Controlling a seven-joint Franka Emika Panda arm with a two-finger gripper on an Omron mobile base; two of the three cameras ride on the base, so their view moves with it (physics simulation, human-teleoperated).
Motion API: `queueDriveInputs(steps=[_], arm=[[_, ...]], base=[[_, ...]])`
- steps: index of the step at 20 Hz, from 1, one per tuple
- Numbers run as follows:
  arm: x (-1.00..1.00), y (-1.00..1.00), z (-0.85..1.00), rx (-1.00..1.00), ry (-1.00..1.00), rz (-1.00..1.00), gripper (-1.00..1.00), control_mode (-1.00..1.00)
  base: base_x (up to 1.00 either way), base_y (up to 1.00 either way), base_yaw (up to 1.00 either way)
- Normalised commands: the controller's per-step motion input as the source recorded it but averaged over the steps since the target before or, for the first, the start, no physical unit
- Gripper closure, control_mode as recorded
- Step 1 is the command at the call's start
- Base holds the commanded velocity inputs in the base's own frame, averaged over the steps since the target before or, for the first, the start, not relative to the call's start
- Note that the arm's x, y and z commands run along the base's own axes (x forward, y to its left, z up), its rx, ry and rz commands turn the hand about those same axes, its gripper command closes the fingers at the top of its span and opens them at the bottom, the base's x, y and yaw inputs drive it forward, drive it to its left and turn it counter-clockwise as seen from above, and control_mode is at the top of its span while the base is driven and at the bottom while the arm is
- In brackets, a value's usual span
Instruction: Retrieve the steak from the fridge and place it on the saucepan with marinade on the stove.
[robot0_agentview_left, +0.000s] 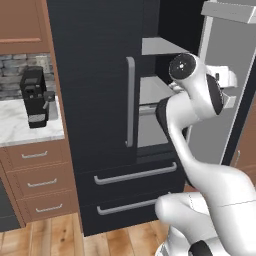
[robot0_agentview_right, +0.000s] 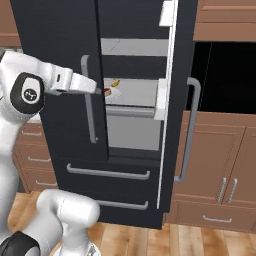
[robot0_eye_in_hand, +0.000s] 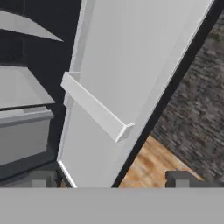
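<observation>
The fridge (robot0_agentview_right: 75, 60) stands with its right door (robot0_agentview_right: 172, 100) swung open and its left door shut. The arm reaches out in front of the open compartment, its hand pointing toward the open right door. On a grey shelf (robot0_agentview_right: 132, 95) inside lies the steak (robot0_agentview_right: 107, 91), a small red piece on a pale plate (robot0_agentview_right: 114, 93), with a small yellow item (robot0_agentview_right: 115, 82) just behind it. The long curved grey handle (robot0_agentview_right: 90, 100) of the shut door runs straight down well to the left of the hand, clear of it.

In the hand view the pincer (robot0_eye_in_hand: 109, 179) stands wide, its two dark tips well apart and nothing between them; it faces the pale inner face of the open door, where a door bin (robot0_eye_in_hand: 94, 107) juts out.

Left of the fridge, a black coffee machine (robot0_agentview_left: 34, 97) sits on a marble desk (robot0_agentview_left: 20, 127) over wooden drawers (robot0_agentview_left: 35, 182). To the right are wooden cabinets (robot0_agentview_right: 220, 165) with a dark recess above. No writing or brand can be read anywhere.
</observation>
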Motion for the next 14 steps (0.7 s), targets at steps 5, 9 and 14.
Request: queueDriveInputs(steps=[5, 9, 14], arm=[[0.00, 0.31, -0.50, 0.46, 0.05, 0.19, -1.00, -1.00], [0.12, 0.42, -0.76, 0.26, 0.20, 0.40, -1.00, -1.00], [0.10, 0.54, -0.90, 0.13, 0.08, 0.43, -1.00, -1.00]], base=[[0.00, 0.00, 0.00], [0.00, 0.00, 0.00], [0.00, 0.00, 0.00]])
